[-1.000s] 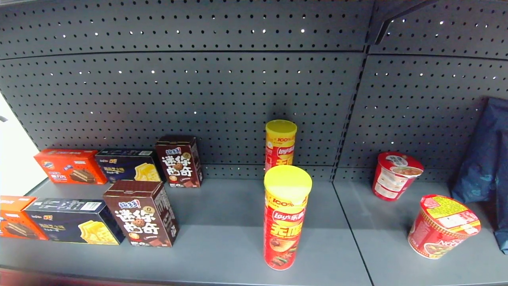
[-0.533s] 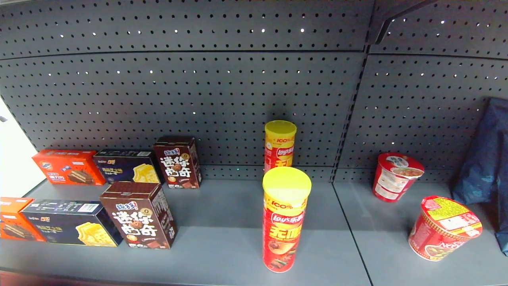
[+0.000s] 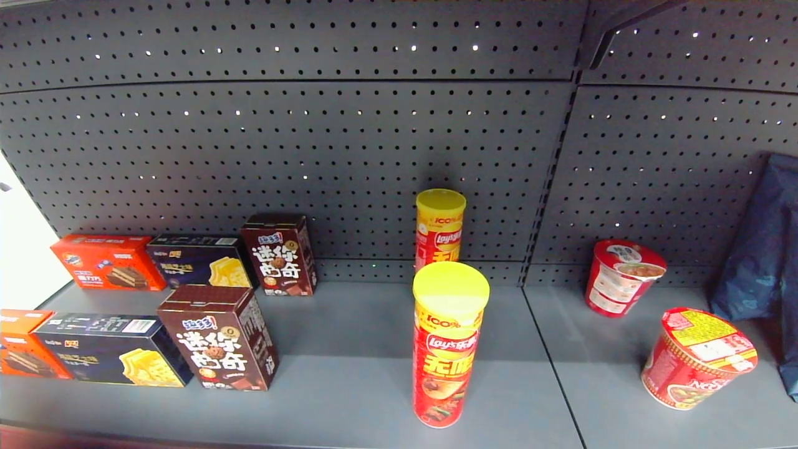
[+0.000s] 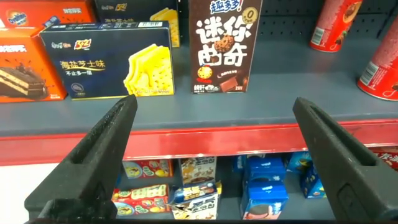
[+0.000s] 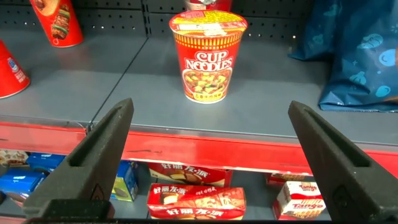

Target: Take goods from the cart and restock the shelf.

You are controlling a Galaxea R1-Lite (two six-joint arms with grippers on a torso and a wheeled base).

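Head view: on the shelf (image 3: 349, 374) the front chip can (image 3: 450, 343) stands tall near the edge; a passing arm could likely topple it. Left wrist view: the left gripper (image 4: 214, 104) is spread wide and empty, facing the cookie box (image 4: 225, 46). Right wrist view: the right gripper (image 5: 210, 107) is likewise spread and empty, facing the noodle cup (image 5: 208, 56).

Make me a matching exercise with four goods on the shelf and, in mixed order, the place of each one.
1. front chips can
2. front noodle cup
3. front brown box
4. blue bag

A. far right end of the shelf
B. left part, beside a dark blue box
C. middle
D. right part, near the front edge

Pairs: 1-C, 2-D, 3-B, 4-A
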